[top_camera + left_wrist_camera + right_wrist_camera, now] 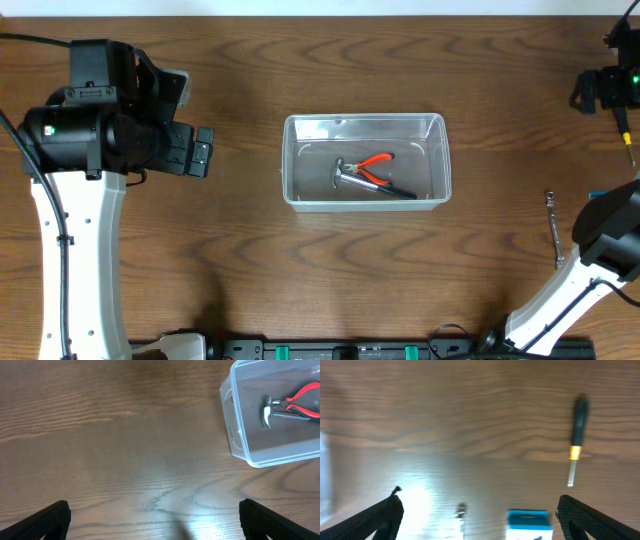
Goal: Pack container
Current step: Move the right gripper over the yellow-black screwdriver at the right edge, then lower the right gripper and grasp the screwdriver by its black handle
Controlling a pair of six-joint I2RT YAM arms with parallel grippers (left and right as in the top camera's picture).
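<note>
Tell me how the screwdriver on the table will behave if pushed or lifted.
The screwdriver looks rigid and should lift without bending. Its handle seems round and lies flat on the table, so a sideways push would probably roll it. Slim as it is, it is likely light.

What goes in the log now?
container: holds hammer, red pliers | left gripper: open | right gripper: open | screwdriver: on table

A robotics lab bench: a white, cabled left arm [75, 235] and right arm [565, 295] rise from the wood-grain desk's [250, 270] near edge, and mid-desk a clear container [291, 160] holds hand tools [372, 168].
</note>
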